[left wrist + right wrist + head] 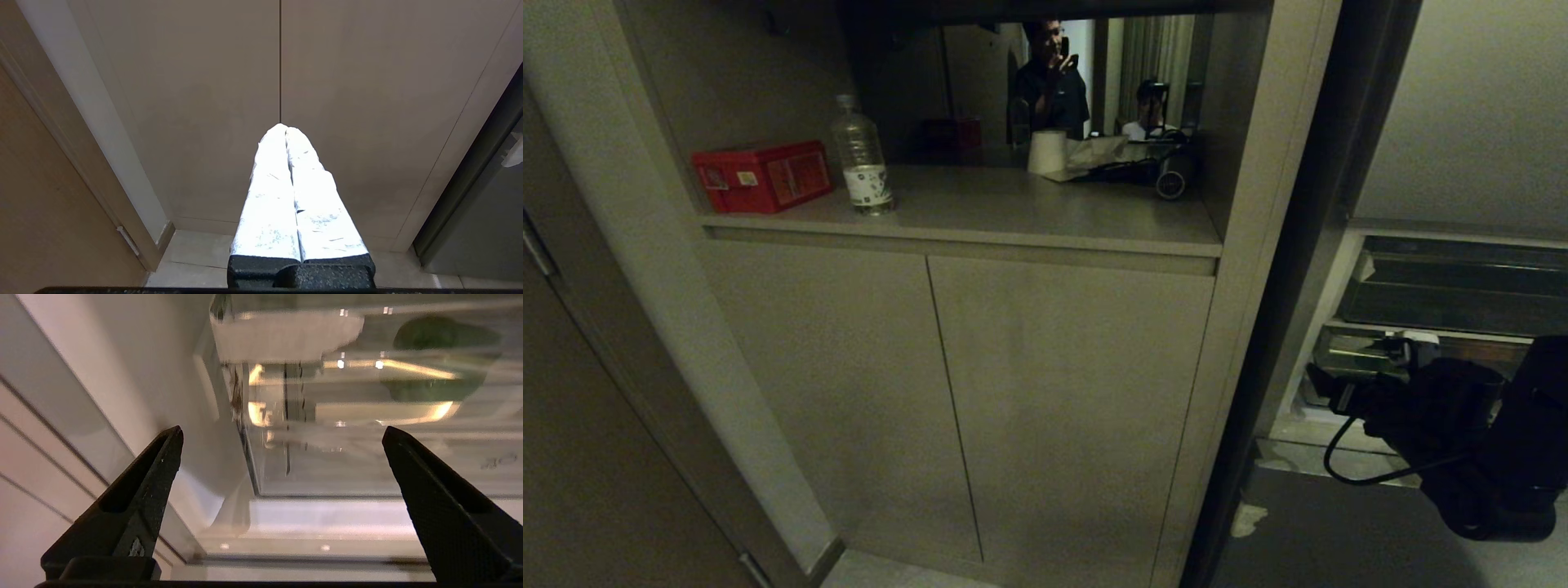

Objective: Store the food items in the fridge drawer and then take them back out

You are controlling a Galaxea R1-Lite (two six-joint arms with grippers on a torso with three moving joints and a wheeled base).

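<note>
1. My right pincer is spread wide and empty, reaching low at my right side toward the open fridge. Seen from my wrist, it faces the clear front lip of the fridge drawer squarely, near it but not touching.

2. The fridge drawer sits low in the fridge compartment; from my head it shows only as a pale clear edge just behind my dark right arm, beneath a darker, flatter tray. A round dark green shape shows through the plastic, likely one of the food items, though I cannot tell what it is.

3. My judgement: I am at the reach-in step, either about to take hold of the drawer front or to go for the green thing behind it. I cannot tell which half of the task this is.

4. The next move calls for easing forward, keeping the lip between the two fingers, and closing only when the plastic is well inside them; clear plastic is slippery and hard to judge.

5. My left pincer is parked, fingers pressed together on nothing, pointing at the cabinet doors.

6. Writing: faint marks on the drawer front are unreadable. On the shelf above, a red box and a water bottle carry labels too small to read.
</note>
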